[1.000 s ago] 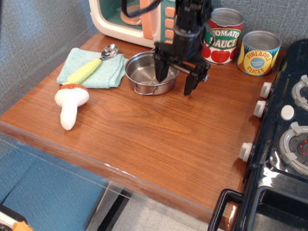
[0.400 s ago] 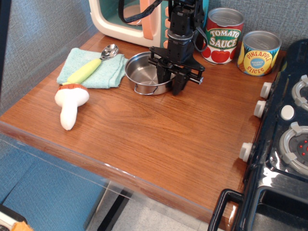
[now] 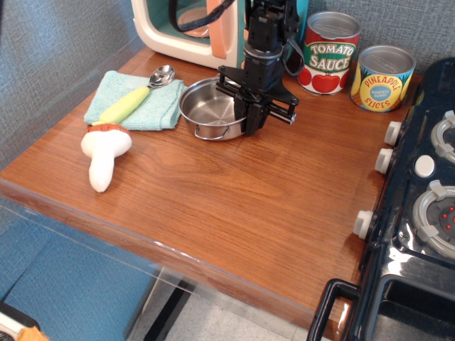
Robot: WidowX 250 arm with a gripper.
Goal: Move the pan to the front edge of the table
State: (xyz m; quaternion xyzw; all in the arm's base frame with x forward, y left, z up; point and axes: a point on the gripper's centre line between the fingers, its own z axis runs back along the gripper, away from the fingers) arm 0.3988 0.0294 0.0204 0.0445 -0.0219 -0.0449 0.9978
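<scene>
Slipping is the main worry: the pan (image 3: pixel 212 111) is thin polished steel, round and shallow, and the gripper (image 3: pixel 247 117) appears clamped on just its right rim, fingers together across the wall. A drag toward the lower edge of the frame could tilt it or let it pivot out.

Left to right:
- Far left, a white mushroom toy (image 3: pixel 104 154), soft plush, lying on its side.
- Upper left, a soft teal cloth (image 3: pixel 135 108) with a yellow-handled spoon (image 3: pixel 140 94) on top; the pan sits just beside the cloth, so a snag is possible.
- Centre top, pan with a wire loop handle, on the glossy wood-grain counter (image 3: pixel 227 206), well apart from the near edge.
- Upper right, two labelled cans (image 3: pixel 330 53), ribbed metal tops.
- Far right, black toy stove (image 3: pixel 416 213).
</scene>
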